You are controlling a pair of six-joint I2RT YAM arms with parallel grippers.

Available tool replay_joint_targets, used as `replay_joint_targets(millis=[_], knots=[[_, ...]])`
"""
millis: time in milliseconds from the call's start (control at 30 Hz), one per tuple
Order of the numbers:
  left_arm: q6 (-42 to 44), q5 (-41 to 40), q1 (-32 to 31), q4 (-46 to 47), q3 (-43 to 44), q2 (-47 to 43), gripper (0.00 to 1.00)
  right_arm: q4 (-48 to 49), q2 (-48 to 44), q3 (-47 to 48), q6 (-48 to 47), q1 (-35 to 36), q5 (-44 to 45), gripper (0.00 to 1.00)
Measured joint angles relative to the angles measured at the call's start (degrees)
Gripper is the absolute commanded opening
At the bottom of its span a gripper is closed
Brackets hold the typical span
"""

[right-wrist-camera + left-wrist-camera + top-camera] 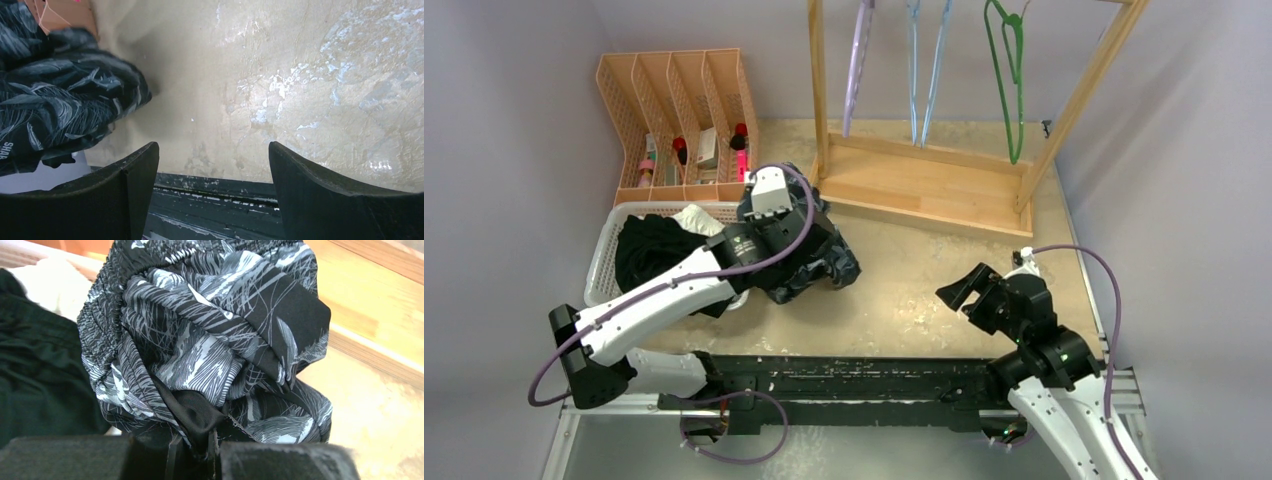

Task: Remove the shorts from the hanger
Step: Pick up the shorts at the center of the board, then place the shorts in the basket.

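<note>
Hangers [1017, 120] on rack [924, 185] are seen bare, but task is judged not yet done. Patterned shorts [200, 340] are bunched at table's [924, 270] left-centre beside basket [600, 262], pinched in closed L gripper [197, 450]. Black pair [649, 250] & white pair [696, 218] are seen in basket. R gripper [212, 147] is held wide, empty.

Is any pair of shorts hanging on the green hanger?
No, the green hanger hangs bare from the wooden rack, with no fabric on it.
</note>
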Motion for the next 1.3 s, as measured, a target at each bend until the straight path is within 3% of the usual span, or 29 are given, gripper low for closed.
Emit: replay_joint_targets(millis=[233,500,633,800,900,1000,1200,1300], knots=[[3.04,-0.87,6.56,-9.07,9.35,0.59,0.00,2.38,2.23,-0.35,-0.13,0.00,-0.50,0.82],[7.04,-8.26,8.28,-15.28,30.69,3.82,0.00,3.98,3.48,-1.53,-0.39,0.00,-1.49,0.82],[7.04,-13.79,12.46,-18.18,31.47,3.63,0.00,3.98,3.45,-1.79,-0.39,0.00,-1.51,0.82],[8.57,-15.56,24.87,-19.37,24.37,3.65,0.00,3.91,3.41,-1.79,-0.42,0.00,-1.49,0.82],[10.27,-12.26,33.20,-15.98,15.04,2.71,0.00,3.85,3.41,-1.79,-0.44,0.00,-1.46,0.82],[10.29,-7.85,37.33,-12.79,5.05,0.68,0.00,3.58,3.32,-1.79,-0.42,0.00,-1.46,0.82],[9.97,9.62,48.61,-1.36,-14.25,-3.67,0.00,3.21,1.86,-1.79,-0.39,0.00,-1.42,0.82],[9.90,19.41,54.80,4.28,-20.00,-2.73,0.06,2.99,1.51,-1.79,-0.39,0.00,-1.33,0.82]])
